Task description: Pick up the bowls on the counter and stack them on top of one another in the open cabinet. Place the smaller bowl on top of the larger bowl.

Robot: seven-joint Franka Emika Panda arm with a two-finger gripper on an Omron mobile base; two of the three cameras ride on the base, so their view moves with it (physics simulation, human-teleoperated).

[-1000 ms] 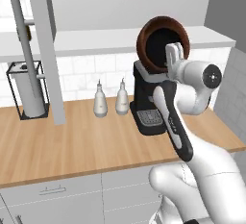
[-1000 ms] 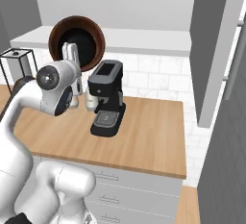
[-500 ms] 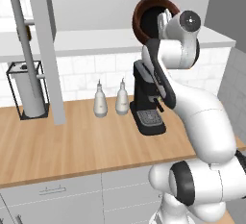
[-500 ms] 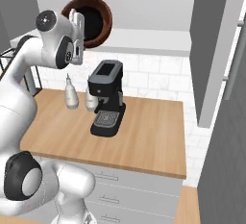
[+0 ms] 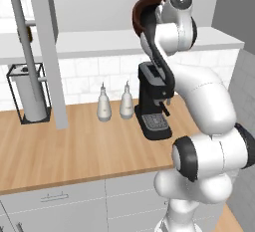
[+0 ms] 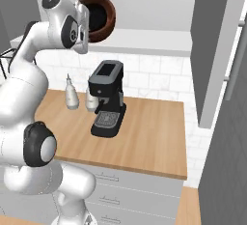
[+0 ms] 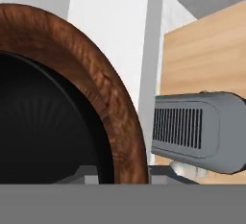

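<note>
The claw [image 6: 92,17] grips the wooden bowl [image 6: 101,18] by its rim, tipped on edge above the cabinet's white bottom board [image 6: 140,40] — a slip would drop it onto the coffee machine [image 6: 107,98] below.

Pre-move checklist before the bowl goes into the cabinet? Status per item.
1. Bowl in the gripper: ok, it is lifted high at the end of the arm, tipped on its side with its opening facing the right base camera.
2. Grip on the rim: cannot tell, the fingertips are hidden behind the bowl and the wrist.
3. Bowl clear of the coffee machine: ok, it is well above it.
4. Bowl inside the open cabinet: not ok, it hangs in front of the white bottom board, not set down.
5. Second bowl located: cannot tell; the counter carries two white bottles and the coffee machine.
6. Cabinet interior free: cannot tell.
</note>
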